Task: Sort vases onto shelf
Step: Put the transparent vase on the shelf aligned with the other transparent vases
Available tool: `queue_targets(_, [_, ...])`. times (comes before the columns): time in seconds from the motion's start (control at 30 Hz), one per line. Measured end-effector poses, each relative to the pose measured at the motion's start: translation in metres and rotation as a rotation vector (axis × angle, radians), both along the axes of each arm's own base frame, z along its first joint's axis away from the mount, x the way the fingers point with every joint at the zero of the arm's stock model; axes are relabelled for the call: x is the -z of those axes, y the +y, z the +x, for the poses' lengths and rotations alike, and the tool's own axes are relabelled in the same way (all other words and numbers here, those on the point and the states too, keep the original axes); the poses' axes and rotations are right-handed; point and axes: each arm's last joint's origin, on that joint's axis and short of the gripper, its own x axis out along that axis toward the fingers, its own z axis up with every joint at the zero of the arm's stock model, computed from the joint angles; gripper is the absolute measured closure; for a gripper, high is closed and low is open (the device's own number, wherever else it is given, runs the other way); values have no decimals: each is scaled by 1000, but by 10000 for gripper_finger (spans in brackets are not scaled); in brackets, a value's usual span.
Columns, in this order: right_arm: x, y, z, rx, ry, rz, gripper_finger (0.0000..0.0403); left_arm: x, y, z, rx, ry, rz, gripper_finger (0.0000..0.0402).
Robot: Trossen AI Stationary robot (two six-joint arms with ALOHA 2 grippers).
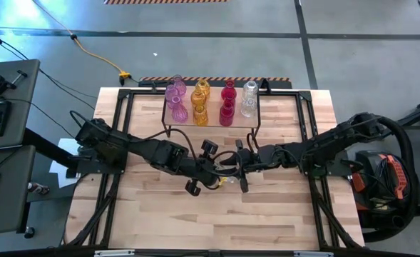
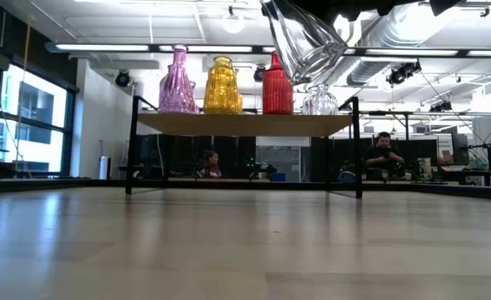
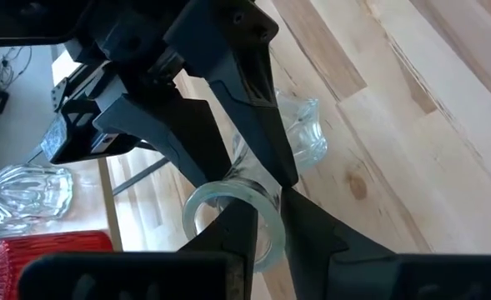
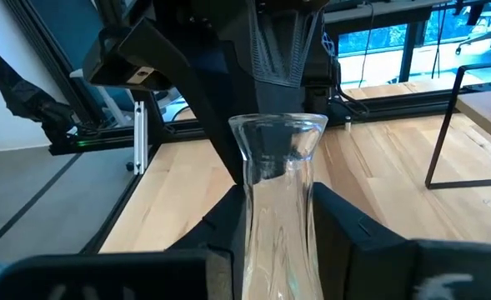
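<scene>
The left gripper point(image 1: 220, 178) pinches the rim of a clear vase point(image 3: 253, 208) above the middle of the table point(image 1: 281, 221). The right gripper point(image 1: 239, 165) squeezes the same vase's neck. Behind them, the shelf point(image 1: 211, 128) holds pink, yellow, red and clear vases point(image 1: 200, 102) in rows.

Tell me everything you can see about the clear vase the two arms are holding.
The clear vase is see-through ribbed glass with a flared round mouth, narrow neck and rounder body. It hangs tilted above the table, in front of the shelf, touching no surface. The right tool clamps its neck; the left tool pinches its rim.
</scene>
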Motion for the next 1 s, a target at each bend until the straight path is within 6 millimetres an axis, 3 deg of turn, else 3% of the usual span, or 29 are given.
queue_targets(0.53, [0,-1,0,22,2,16,333,0,3,1,-16,-2,-3,292])
queue_targets(1.0, [-6,10,-7,89,-24,42,333,-16,-14,-21,-47,-49,-6,284])
